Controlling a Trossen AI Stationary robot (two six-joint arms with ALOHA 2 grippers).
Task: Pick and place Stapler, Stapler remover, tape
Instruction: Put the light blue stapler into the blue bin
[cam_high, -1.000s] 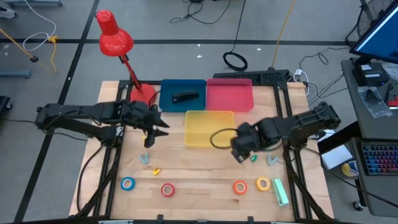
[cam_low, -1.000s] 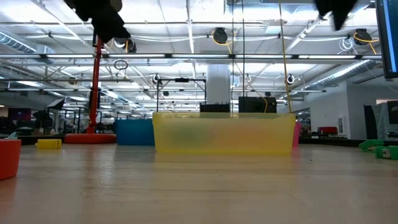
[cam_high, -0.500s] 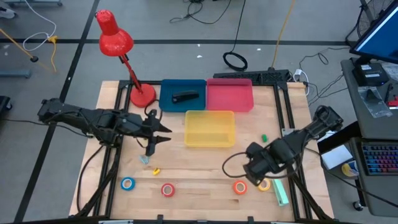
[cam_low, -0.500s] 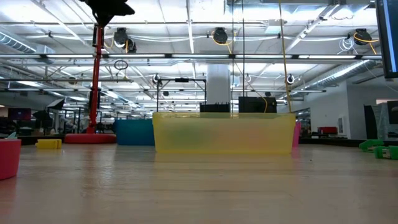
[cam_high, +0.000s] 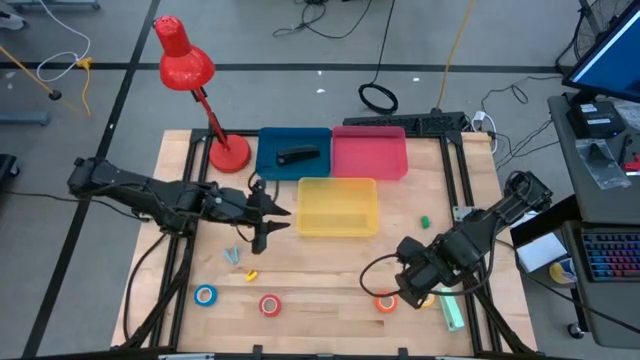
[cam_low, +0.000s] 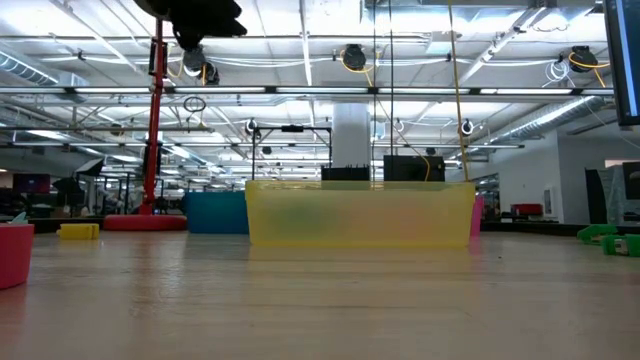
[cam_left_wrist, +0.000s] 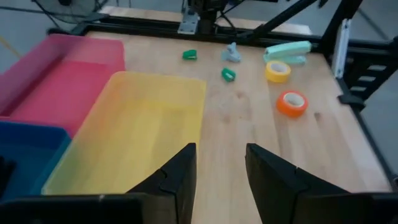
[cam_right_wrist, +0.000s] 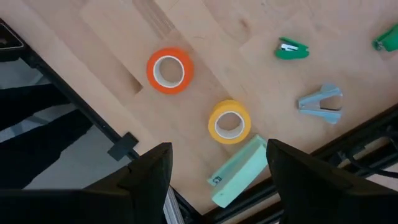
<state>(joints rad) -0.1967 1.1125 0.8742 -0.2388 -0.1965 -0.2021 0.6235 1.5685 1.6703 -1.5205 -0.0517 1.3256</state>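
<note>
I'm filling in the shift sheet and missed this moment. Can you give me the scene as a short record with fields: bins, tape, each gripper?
bins: blue plastic bin holding a black stapler; pink plastic bin; yellow plastic bin
tape: blue tape roll and red tape roll on the wooden table; orange tape roll and yellow tape roll beside a mint-green stapler
left gripper: beside the yellow bin, jaws apart, holding nothing
right gripper: above the yellow and orange rolls, open, empty

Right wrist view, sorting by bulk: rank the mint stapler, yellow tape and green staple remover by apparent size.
1. mint stapler, partly hidden
2. yellow tape
3. green staple remover
</note>
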